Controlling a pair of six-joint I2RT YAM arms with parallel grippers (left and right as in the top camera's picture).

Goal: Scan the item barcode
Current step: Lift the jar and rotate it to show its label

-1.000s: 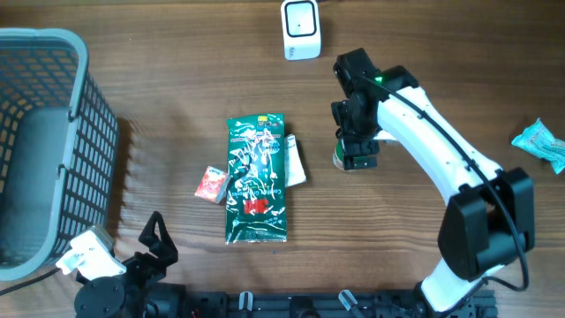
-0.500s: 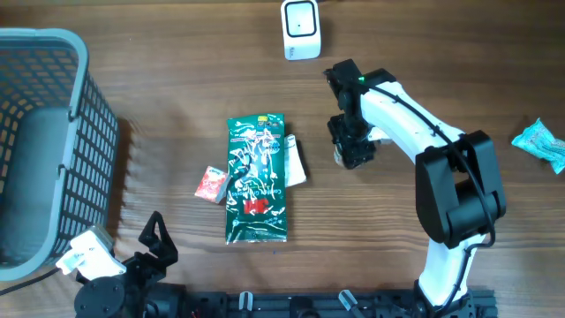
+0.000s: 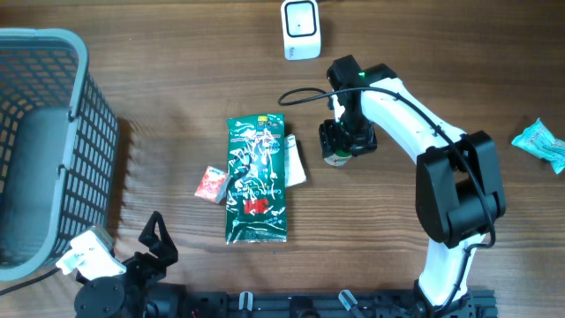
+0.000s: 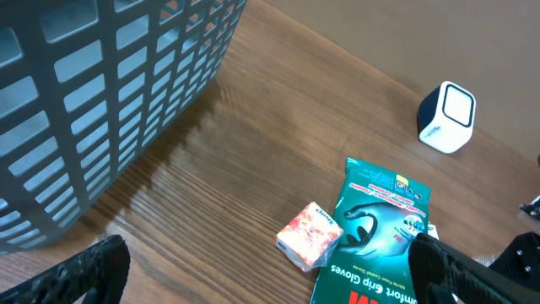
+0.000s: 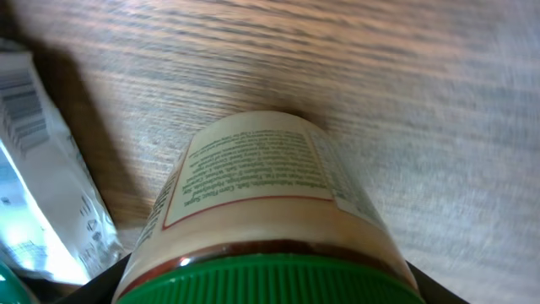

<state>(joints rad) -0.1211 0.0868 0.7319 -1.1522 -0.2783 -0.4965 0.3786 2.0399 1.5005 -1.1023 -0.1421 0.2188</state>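
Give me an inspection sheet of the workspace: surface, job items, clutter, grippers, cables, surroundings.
Surface: wooden table, nothing spilled.
Job's things: jar with a green lid; white scanner at the far edge.
Clutter: glove pack, red packet, white packet beside the pack, blue packet at the right edge.
Grippers: left gripper open, at the near edge; right gripper closed on the jar.
Cables: black cable looping off the right arm.
Surroundings: grey basket on the left.
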